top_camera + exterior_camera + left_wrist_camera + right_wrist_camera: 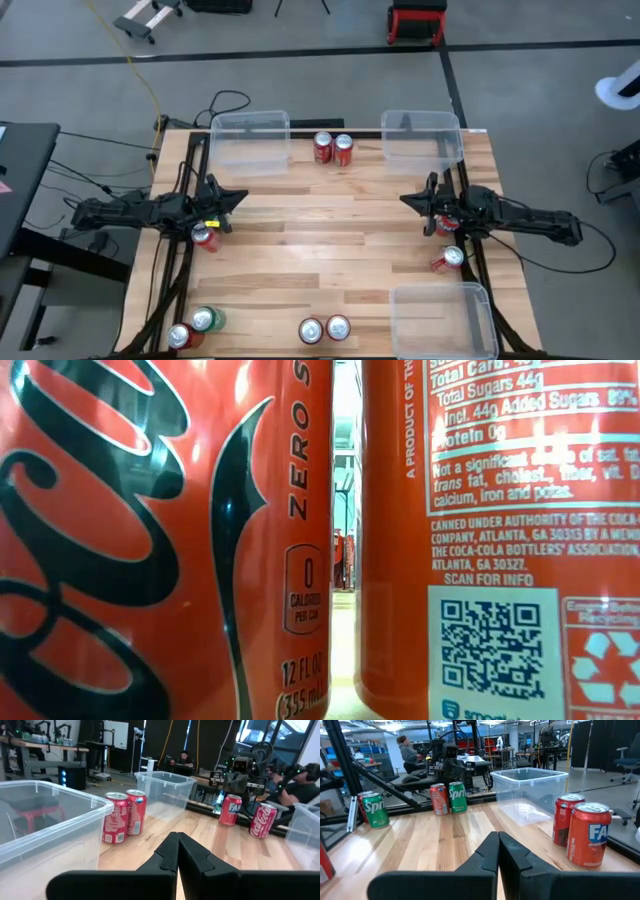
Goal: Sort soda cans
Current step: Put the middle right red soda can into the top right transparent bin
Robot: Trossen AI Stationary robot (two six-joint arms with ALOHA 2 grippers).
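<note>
Ten soda cans [333, 149] all stand on the tabletop [320, 240], none inside a bin [248, 140]; your sorting is not started. Left hand [222, 206] and right hand [425, 203] are both closed, empty, each beside one can.

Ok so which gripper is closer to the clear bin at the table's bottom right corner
The right one. The right gripper sits at the right edge, up the table from that clear bin, with a red can between them. The left gripper is across the table on the left side.

Two black jointed arms, seemingly matte, cabled.
</note>
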